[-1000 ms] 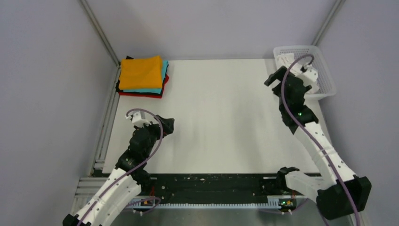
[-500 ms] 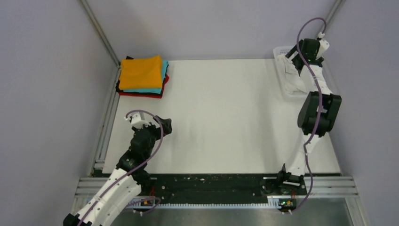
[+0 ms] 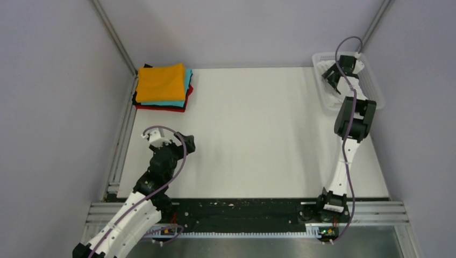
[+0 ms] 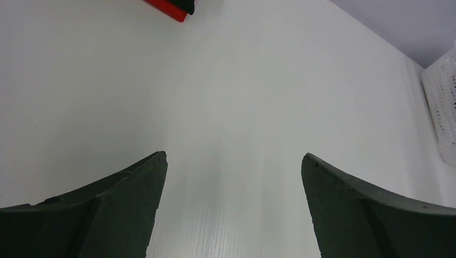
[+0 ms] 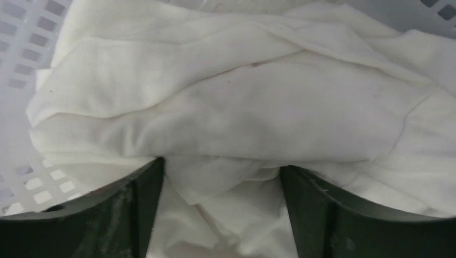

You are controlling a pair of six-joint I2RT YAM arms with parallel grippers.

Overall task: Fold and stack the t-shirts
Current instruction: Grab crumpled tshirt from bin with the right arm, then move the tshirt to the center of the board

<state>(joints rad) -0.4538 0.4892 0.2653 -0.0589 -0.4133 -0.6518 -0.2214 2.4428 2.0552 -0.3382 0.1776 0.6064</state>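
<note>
A wrinkled white t-shirt (image 5: pixel 242 107) lies bunched in the white mesh basket (image 3: pixel 372 88) at the far right corner. My right gripper (image 3: pixel 336 80) points down into the basket. In the right wrist view its jaws (image 5: pixel 222 164) stand open with folds of the white cloth pushed up between the fingers. The folded t-shirts (image 3: pixel 163 86) sit stacked at the far left, orange on top, then teal, red and black. My left gripper (image 3: pixel 188 143) hovers open over the bare table near left, nothing between its fingers (image 4: pixel 134 204).
The basket wall (image 5: pixel 27 37) rises left of the white cloth. In the left wrist view a red corner of the stack (image 4: pixel 171 8) shows at the top and the basket (image 4: pixel 443 102) at the right edge. White tabletop (image 3: pixel 253 129) spreads between the arms.
The right arm swung up and over the basket, then lowered its gripper into the white t-shirt; its jaws have narrowed slightly. The left arm has barely moved.
</note>
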